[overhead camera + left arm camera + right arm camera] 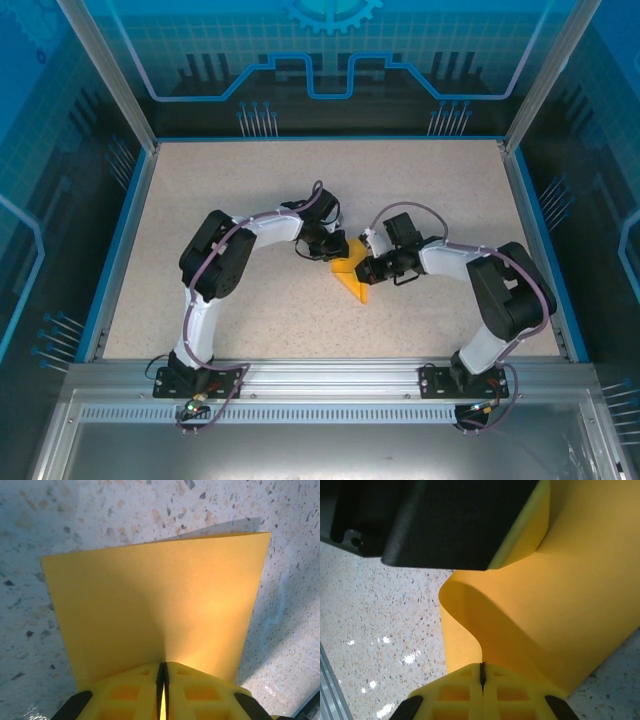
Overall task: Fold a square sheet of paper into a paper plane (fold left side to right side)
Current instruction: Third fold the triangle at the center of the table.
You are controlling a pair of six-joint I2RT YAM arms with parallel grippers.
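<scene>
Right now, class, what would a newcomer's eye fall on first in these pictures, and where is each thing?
The bright orange-yellow paper at the middle of the speckled table stands out first. Both arms bend in toward it, and the left gripper and right gripper are each shut on an edge of it. In the right wrist view the paper curls in a wave above the gripper's fingers.

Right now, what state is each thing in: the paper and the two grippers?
paper: doubled over, bowed into a curve, pinched by both grippers.
left gripper: shut on the paper's edge.
right gripper: shut on the paper, which curls up from its fingers.
</scene>
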